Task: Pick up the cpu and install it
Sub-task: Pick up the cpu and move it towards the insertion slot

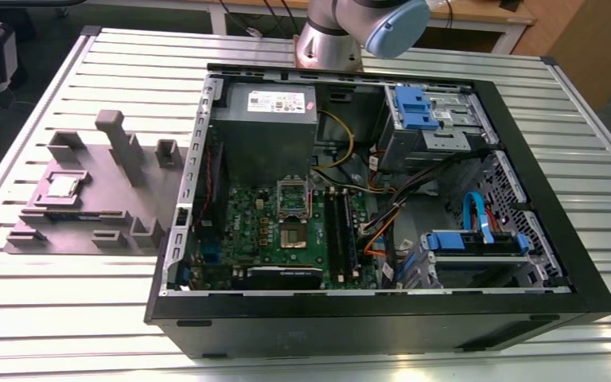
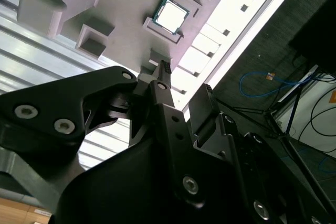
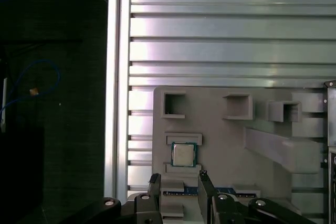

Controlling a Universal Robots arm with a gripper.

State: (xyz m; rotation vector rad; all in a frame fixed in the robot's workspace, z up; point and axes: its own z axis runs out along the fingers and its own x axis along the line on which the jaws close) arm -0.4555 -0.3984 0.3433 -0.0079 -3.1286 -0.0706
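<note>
One cpu [image 3: 183,155] sits on one fixture [image 3: 210,109], end effector [image 3: 178,177] spread.

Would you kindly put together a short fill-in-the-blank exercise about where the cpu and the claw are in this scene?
1. The small square silver-topped cpu sits in the grey moulded holder, on the exterior view's ____ of the open black computer case.
2. In the first wrist view, the black claw hangs well above the cpu with its fingers ____.
3. The claw is holding ____.
4. The plastic drive brackets inside the case are coloured ____.
Missing words: left; open; nothing; blue.
</note>
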